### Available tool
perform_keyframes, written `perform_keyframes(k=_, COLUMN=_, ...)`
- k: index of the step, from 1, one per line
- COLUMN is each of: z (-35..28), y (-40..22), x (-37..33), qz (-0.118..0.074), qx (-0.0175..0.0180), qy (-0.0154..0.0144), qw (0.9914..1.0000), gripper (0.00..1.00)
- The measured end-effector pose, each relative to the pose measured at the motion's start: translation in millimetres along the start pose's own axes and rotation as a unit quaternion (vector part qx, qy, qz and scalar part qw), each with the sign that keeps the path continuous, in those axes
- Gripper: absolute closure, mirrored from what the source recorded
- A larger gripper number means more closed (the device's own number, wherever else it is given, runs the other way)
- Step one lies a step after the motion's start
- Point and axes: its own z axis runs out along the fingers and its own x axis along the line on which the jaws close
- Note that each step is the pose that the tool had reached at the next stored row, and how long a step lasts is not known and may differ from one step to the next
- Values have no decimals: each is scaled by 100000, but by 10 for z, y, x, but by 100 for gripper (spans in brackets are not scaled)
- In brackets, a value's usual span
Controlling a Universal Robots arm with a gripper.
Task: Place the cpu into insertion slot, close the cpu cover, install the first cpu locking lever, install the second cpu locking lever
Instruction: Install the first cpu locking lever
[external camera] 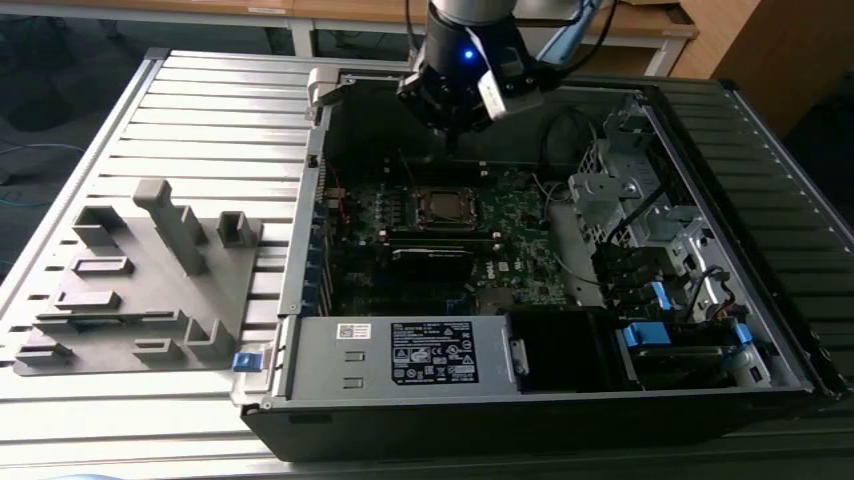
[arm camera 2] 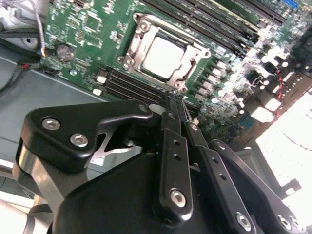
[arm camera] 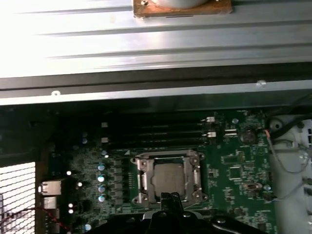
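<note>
- Gripper point(arm camera 2: 176, 101): black two-finger tool, tips pressed together with nothing between them. It hangs well above the board, roughly over the socket. In the exterior view it sits above the far half of the open case point(external camera: 450, 135).
- Cpu point(arm camera 2: 163, 56): dull silver square, lying flat in the insertion slot, apart from the tips. It shows through the frame in both wrist views point(arm camera: 168, 178).
- Cpu cover point(arm camera 2: 191, 68): shiny frame plate, apparently folded down flat around the chip.
- Locking levers: thin parts along the socket edges. Whether either is latched cannot be told.
- Step in hand, as judged: placing and cover-closing look done, and the lever work is current.
- Requirement, as judged: the pinched tips need fine contact on a thin lever beside the socket, with no pressure on the chip or the parts around it.
- Motherboard point(arm camera 2: 83, 29): green, densely populated, with dark memory slots point(arm camera: 151, 134) beyond the socket.
- Power supply box point(external camera: 427, 350): white-labelled, well apart from the socket.
- Grey fixture tray point(external camera: 134, 280): on the slatted table point(external camera: 200, 110), at the exterior view's left.
</note>
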Motion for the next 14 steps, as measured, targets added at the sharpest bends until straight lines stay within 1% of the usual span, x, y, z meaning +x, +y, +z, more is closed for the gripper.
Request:
perform_keyframes(k=4, z=25, y=-10, x=94, qz=-7, qx=4, qy=1, qw=100000, gripper=89)
perform_keyframes(k=7, z=41, y=-14, x=133, qz=-1, qx=11, qy=3, qw=100000, gripper=89)
perform_keyframes(k=12, z=71, y=-25, x=224, qz=-6, qx=44, qy=0, qw=100000, gripper=89)
perform_keyframes(k=14, z=76, y=-25, x=233, qz=-6, qx=78, qy=4, qw=100000, gripper=89)
